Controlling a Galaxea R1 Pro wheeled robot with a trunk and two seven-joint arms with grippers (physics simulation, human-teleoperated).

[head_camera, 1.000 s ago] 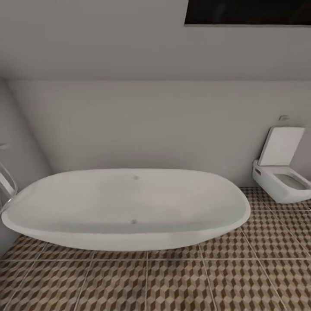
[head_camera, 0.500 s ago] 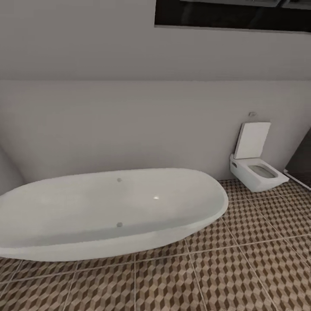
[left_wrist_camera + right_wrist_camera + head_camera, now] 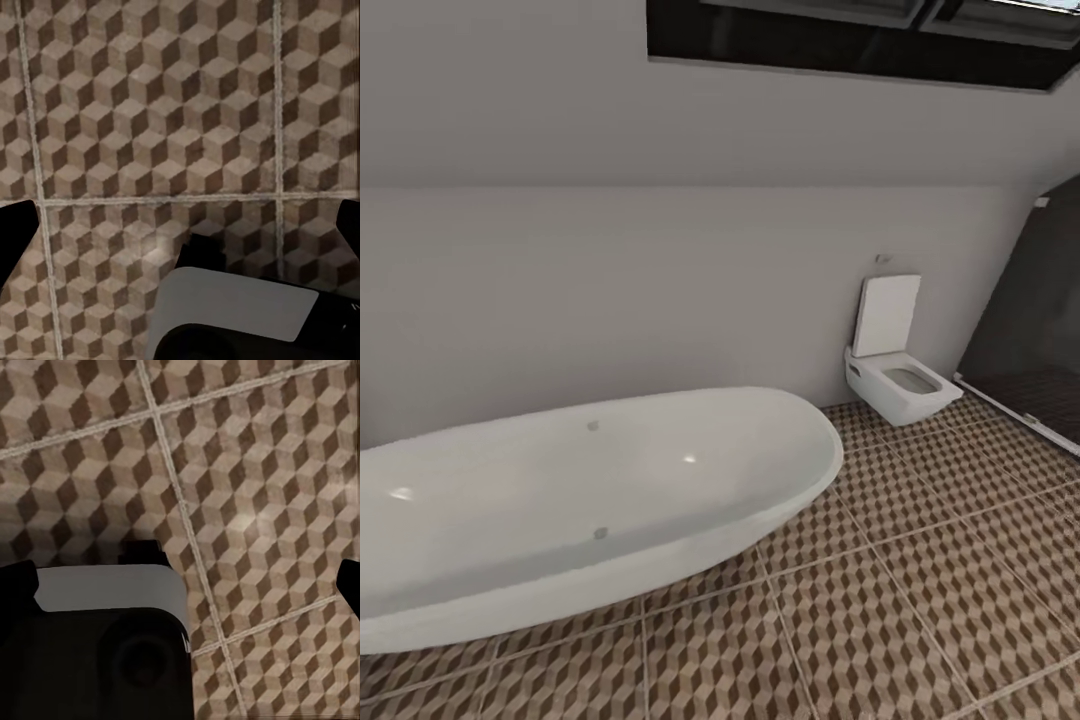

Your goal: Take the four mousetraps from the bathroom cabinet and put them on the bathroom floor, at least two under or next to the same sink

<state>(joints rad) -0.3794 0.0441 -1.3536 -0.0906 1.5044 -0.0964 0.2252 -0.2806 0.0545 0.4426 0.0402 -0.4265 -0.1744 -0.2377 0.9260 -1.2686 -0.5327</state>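
Note:
The bathroom floor of brown-and-beige cube tiles spreads across the lower right of the head view. The mousetraps, the cabinet and the sink are out of view. In the left wrist view my left gripper hangs open over the tiled floor, its black fingertips far apart at the picture's edges with nothing between them. My right gripper is likewise open above the floor, holding nothing. A white and black part of the robot's body lies below each gripper.
A white oval bathtub stands against the grey wall at the left. A white square toilet with its lid up hangs on the wall at the back right. A dark glass enclosure closes the right side. A dark window runs above.
The camera has turned to the right. The tub has slid left in the picture, the toilet has come nearer the middle, and the dark enclosure has come into view at the right.

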